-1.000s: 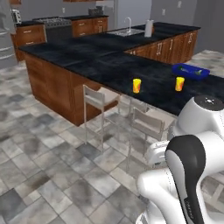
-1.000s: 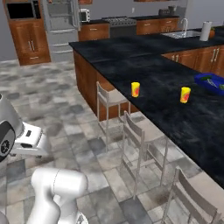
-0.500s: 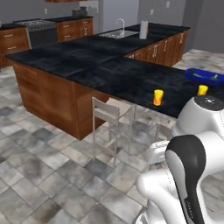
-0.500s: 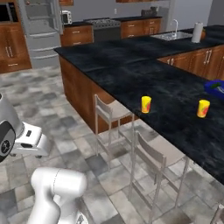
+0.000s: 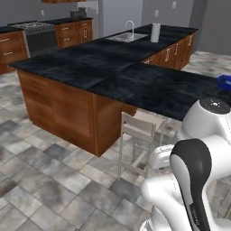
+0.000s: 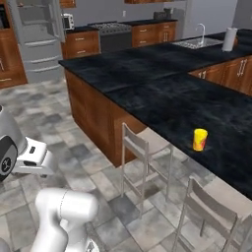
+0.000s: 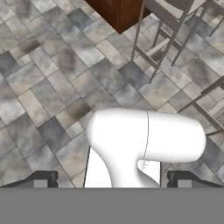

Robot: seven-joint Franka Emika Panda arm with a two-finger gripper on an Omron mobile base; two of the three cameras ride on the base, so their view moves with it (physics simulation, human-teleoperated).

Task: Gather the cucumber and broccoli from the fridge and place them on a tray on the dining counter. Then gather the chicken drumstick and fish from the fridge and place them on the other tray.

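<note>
The dining counter point(image 5: 135, 79) point(image 6: 162, 96), a long black stone top on brown cabinets, runs across both base views. The grey steel fridge point(image 6: 35, 44) stands far off at the top left of the right base view. A blue tray point(image 5: 224, 82) pokes in at the counter's right edge, cut off by the frame. My gripper point(image 7: 112, 181) points down at the tiled floor, open, with its two dark fingertips point(image 7: 41, 179) far apart and nothing held. The cucumber, broccoli, chicken drumstick and fish are out of view.
A yellow cup point(image 6: 200, 139) stands on the counter near its front edge. Grey metal stools point(image 5: 137, 135) point(image 6: 142, 152) point(image 7: 170, 26) line the counter's near side. Sink point(image 5: 125, 37), paper towel roll point(image 5: 155, 32) and stove point(image 6: 110, 34) lie beyond. Open tiled floor point(image 5: 40, 180) spreads to the left.
The whole picture has shifted: the base has driven and turned, so the counter looms closer and the yellow cups and blue tray slid right. The gripper stays open.
</note>
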